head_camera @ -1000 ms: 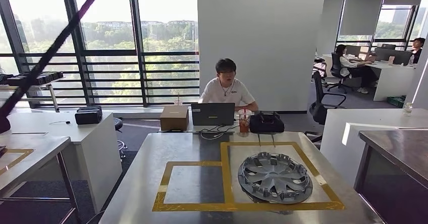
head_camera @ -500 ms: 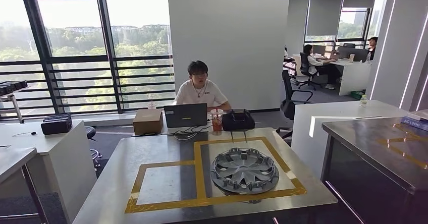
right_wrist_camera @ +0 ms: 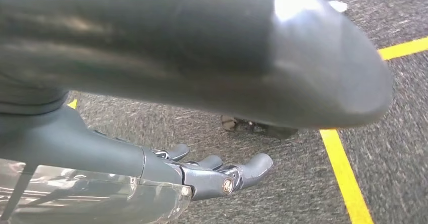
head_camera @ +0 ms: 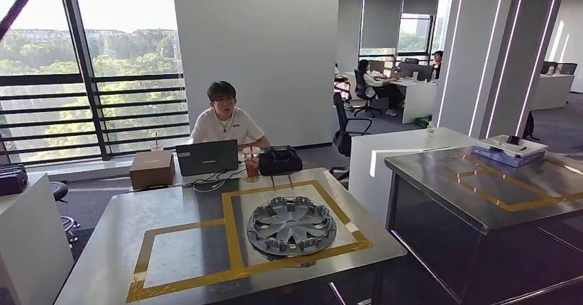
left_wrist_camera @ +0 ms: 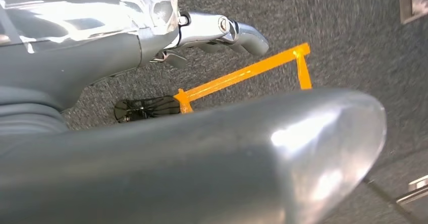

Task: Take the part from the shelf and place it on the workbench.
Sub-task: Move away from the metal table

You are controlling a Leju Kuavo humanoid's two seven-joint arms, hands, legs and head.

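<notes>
A: What have I got in front?

B: Open office, steel workbench (head_camera: 103, 250) taped in yellow. The part, a silver hubcap (head_camera: 291, 224), lies inside the larger yellow square; a person at a laptop (head_camera: 207, 156) sits beyond it.

A: My hands?

B: Left hand (left_wrist_camera: 151, 37) and right hand (right_wrist_camera: 166, 171) hang over carpet, fingers loosely apart, holding nothing.

A: Then I'd judge the placing done; I'll turn slowly, arms tucked, clear of the second bench (head_camera: 474, 202) beside the hubcap.

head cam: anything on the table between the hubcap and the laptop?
In the head view, between the hubcap and the laptop lie bare steel tabletop, a strip of yellow tape and loose cables by the laptop.
</notes>
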